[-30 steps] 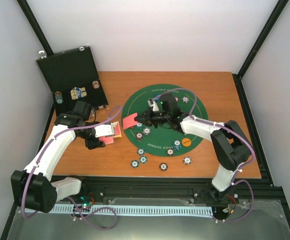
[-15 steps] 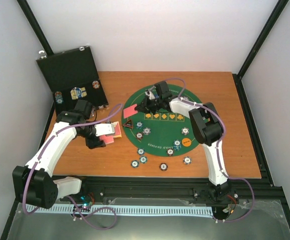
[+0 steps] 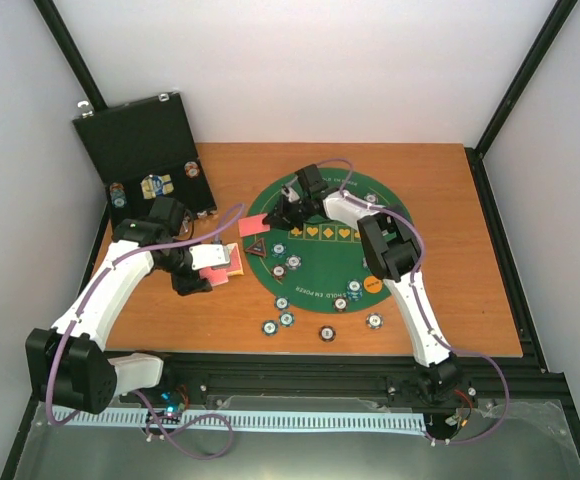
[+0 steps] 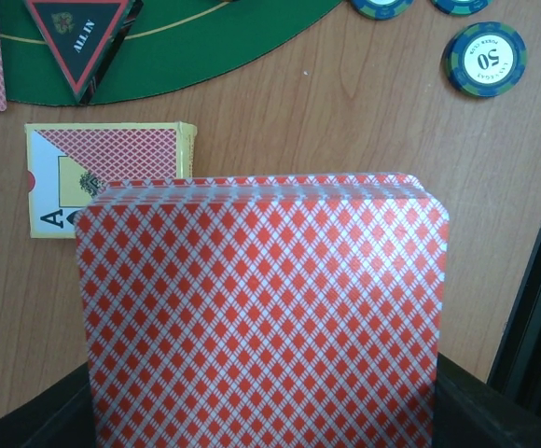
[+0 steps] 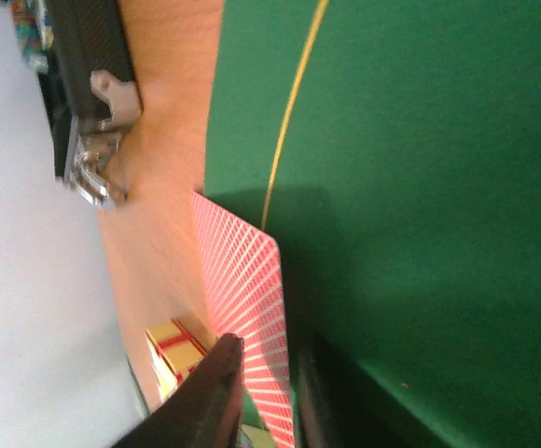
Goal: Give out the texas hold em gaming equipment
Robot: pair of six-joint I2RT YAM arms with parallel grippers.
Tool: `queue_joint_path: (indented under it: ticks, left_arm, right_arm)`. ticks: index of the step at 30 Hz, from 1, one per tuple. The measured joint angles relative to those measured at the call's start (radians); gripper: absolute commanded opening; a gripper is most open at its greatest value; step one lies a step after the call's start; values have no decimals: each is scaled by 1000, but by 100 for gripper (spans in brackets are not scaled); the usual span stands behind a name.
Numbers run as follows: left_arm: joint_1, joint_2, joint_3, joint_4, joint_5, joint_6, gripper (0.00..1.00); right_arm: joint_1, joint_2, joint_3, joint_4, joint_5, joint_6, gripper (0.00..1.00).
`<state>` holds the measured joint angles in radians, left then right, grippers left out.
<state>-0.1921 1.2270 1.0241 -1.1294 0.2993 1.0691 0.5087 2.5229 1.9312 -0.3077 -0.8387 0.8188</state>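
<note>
Your left gripper (image 3: 198, 272) is clamped on the deck of red-backed cards (image 4: 261, 317), over the wooden worktop (image 3: 450, 300) just left of the green mat (image 3: 390, 215). In the left wrist view the deck fills the lower frame, backs up, with its top edge slightly fanned. Dark gripper parts show only at the bottom corners.

Just beyond the deck the card box (image 4: 103, 177) lies flat on the wood, ace face showing. Past it is the triangle marker (image 4: 77, 37), black with a red edge and reading ALL IN, on the mat near its left rim.

Your right gripper (image 5: 270, 369) is letting go of a single red-backed card (image 5: 242, 289) at the mat's left edge, on the far side of the triangle marker. In the right wrist view the card is tilted between the two fingers (image 5: 210, 397). It throws a shadow on the felt and lies partly over wood, partly over mat.

Three poker chips (image 3: 293, 263) are bunched on the mat just right of the triangle marker. A couple more sit near the mat's near rim, and several are loose on the wood between the mat and the near edge. The orange button (image 3: 372, 283) is on the near right part of the mat, close to the right arm.

The black case (image 3: 140, 150) stands open at the far left corner. There are round items in its lower half, too small to tell apart.
</note>
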Motion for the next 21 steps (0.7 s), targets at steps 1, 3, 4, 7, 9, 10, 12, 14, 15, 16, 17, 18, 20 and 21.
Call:
queue_joint_path:
  ticks: [1,3,4,7,9,10,12,14,15,16,17,18,20,21]
  left_arm:
    - [0,0,0,-2,0,0,32]
    - [0,0,0,-8,2,0,32]
    - [0,0,1,-12,3,-1,32]
    - [0,0,2,-17,6,-3,32]
    - [0,0,3,-21,8,-4,32]
    - [0,0,4,-23,10,-5,32]
    - [0,-1,5,-25,11,-8,32]
    - [0,-1,8,-29,13,-11,32]
    - [0,-2,10,-32,14,-12,32]
    - [0,-2,11,-34,15,-13,32]
    - [0,-3,13,-35,16,-15,32]
    - [0,-5,13,-37,16,-16,32]
    - [0,-7,13,-40,16,-18,32]
    - [0,-8,13,-41,17,-18,32]
  right_arm:
    - [2,0,8,-24,9,-16,38]
    - [7,-2,29,-48,19,-37,47]
    - [11,-6,37,-61,31,-55,49]
    - [21,-28,37,-97,73,-87,57]
    - [26,-53,18,-119,102,-105,62]
    - [28,-71,0,-134,119,-114,65]
    - [29,-104,-31,-159,146,-126,68]
    - [29,-148,-74,-180,180,-143,69]
    - [29,-169,-96,-183,192,-145,70]
    - [28,-197,-127,-182,203,-148,71]
    - [27,-239,-181,-169,211,-149,72]
    - [27,-279,-228,-163,215,-145,73]
    - [34,-397,-367,-109,213,-137,75]
    - [40,-431,-402,-91,211,-127,76]
